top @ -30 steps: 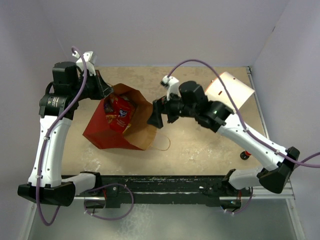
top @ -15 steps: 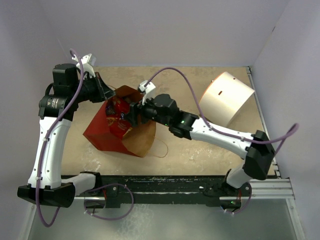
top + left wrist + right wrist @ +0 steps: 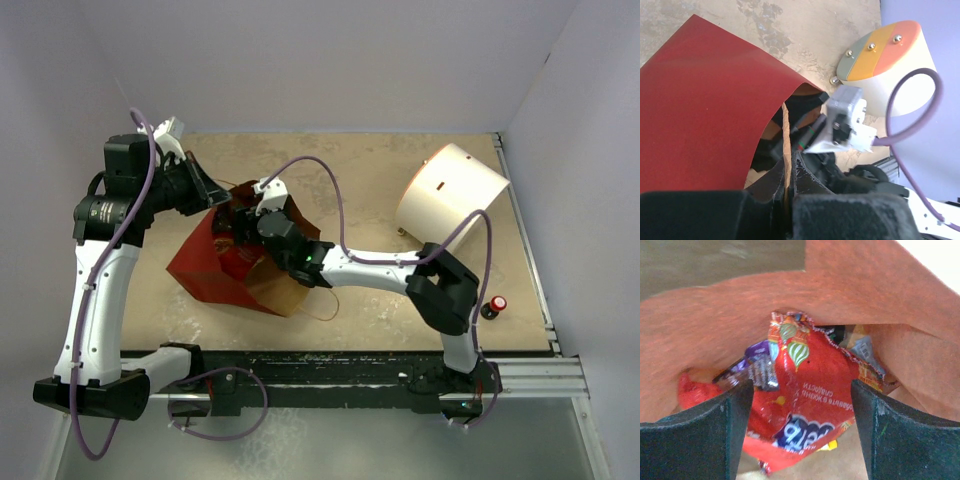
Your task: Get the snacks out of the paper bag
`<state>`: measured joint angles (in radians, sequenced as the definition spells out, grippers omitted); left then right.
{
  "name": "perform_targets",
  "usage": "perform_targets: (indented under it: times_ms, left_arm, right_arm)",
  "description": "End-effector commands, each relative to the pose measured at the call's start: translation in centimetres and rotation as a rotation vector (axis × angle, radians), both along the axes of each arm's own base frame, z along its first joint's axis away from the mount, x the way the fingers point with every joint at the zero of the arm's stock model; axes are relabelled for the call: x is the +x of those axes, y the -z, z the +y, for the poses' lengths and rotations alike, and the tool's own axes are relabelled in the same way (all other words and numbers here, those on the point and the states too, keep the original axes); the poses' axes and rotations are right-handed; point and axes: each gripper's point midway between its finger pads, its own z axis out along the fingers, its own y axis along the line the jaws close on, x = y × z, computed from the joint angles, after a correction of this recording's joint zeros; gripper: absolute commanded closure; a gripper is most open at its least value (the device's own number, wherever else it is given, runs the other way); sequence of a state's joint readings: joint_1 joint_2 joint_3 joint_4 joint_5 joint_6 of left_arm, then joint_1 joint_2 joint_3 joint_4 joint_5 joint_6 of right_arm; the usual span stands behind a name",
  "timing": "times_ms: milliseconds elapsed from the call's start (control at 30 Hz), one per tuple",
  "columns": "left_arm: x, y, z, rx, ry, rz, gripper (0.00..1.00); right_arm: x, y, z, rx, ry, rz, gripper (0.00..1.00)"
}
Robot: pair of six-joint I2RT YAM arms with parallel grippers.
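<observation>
Right wrist view: the right jaws are spread wide, one on each side of the red cookie bag, not squeezing it yet. It lies inside the paper bag. The left jaws pinch that bag's cord handle tight. Next, I think: squeeze, then lift out. The desk is sandy, with a white drum at two o'clock from the bag. The walls are pale purple.

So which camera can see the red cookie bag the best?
The right wrist view: the red cookie bag sits inside the paper bag, between the right gripper's open fingers. In the top view the right arm mostly hides it. The left wrist view shows only the paper bag's outside.
</observation>
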<state>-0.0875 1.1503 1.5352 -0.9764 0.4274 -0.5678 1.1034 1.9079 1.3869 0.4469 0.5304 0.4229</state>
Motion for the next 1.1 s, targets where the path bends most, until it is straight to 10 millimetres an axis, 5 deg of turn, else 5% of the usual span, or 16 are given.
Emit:
perform_targets:
  times_ms: [0, 333, 533, 667, 900, 1067]
  left_arm:
    - [-0.4, -2.5, -0.8, -0.057, 0.020, -0.063, 1.00]
    - [-1.5, -3.0, -0.5, -0.028, 0.023, -0.051, 1.00]
    - [-2.3, -2.2, 0.2, 0.000, -0.003, -0.024, 1.00]
    - [-2.5, -2.1, 0.8, 0.025, -0.034, -0.024, 1.00]
    - [-2.5, -1.7, 2.0, 0.075, -0.089, -0.016, 1.00]
    - [-2.3, -2.1, 2.4, 0.086, -0.108, -0.016, 1.00]
  right_arm:
    - [3.1, -3.9, 0.1, 0.113, 0.163, -0.111, 0.20]
    - [5.8, -1.3, 3.0, 0.061, 0.208, -0.173, 0.22]
    - [5.9, -0.5, 3.7, 0.033, 0.183, -0.186, 0.53]
    - [5.0, -1.8, 4.3, 0.073, 0.124, -0.171, 0.77]
    - [2.5, -6.0, 5.5, 0.187, -0.019, -0.106, 1.00]
    - [1.1, -8.5, 5.4, 0.238, -0.072, -0.059, 1.00]
